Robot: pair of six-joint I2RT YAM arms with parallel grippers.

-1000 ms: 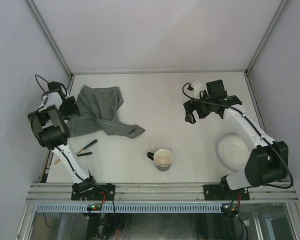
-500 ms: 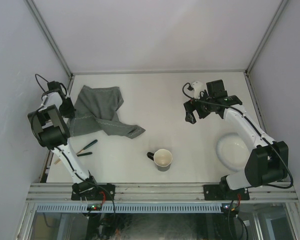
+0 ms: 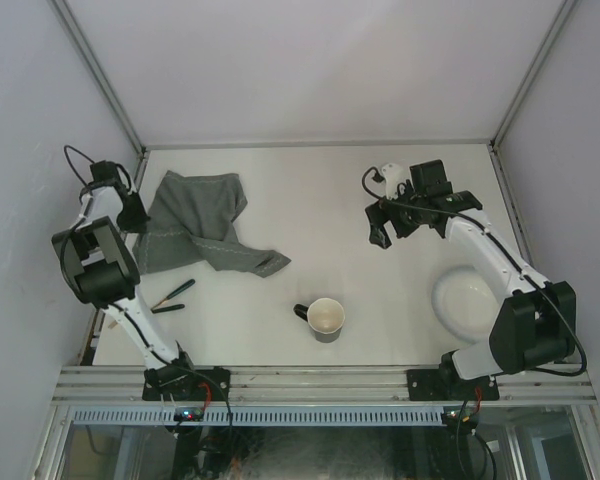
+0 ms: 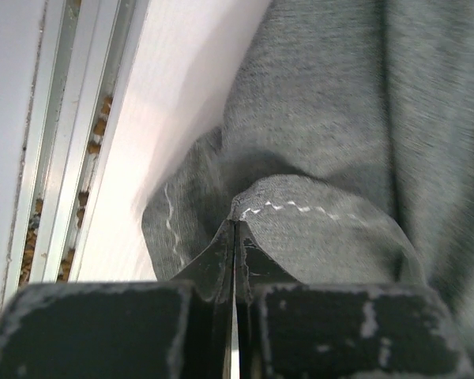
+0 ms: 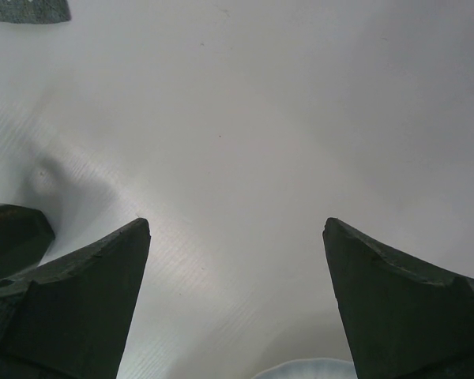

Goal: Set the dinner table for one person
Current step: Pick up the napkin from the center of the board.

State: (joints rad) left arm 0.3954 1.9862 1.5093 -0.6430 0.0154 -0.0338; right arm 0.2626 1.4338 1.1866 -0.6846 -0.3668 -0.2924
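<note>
we judge the step in hand to be laying out the grey cloth mat (image 3: 195,225), which lies crumpled left of and beyond the mug (image 3: 325,318) on the dinner table (image 3: 310,180), the wide, matte off-white top everything rests on. the left gripper (image 4: 235,237) is clenched on the mat's stitched hem at the edge farthest from the mug, with the soft woven fabric pinched into a ridge between its pressed-together jaws. next, we think, it must lift and draw that edge so the mat spreads flat and square, without sweeping the two slim dark-handled utensils (image 3: 172,296) left of the mug, just beside the mat's near edge. they may be a knife and fork, but they are too small for us to tell. the mug is round, dark outside and pale inside, with its handle to the left. right of and beyond the mug, the right gripper (image 5: 237,260) hangs with its wedge-shaped jaws spread wide, grasping nothing. the smooth, round white dish (image 3: 467,300) sits right of the mug, partly under that arm.
</note>
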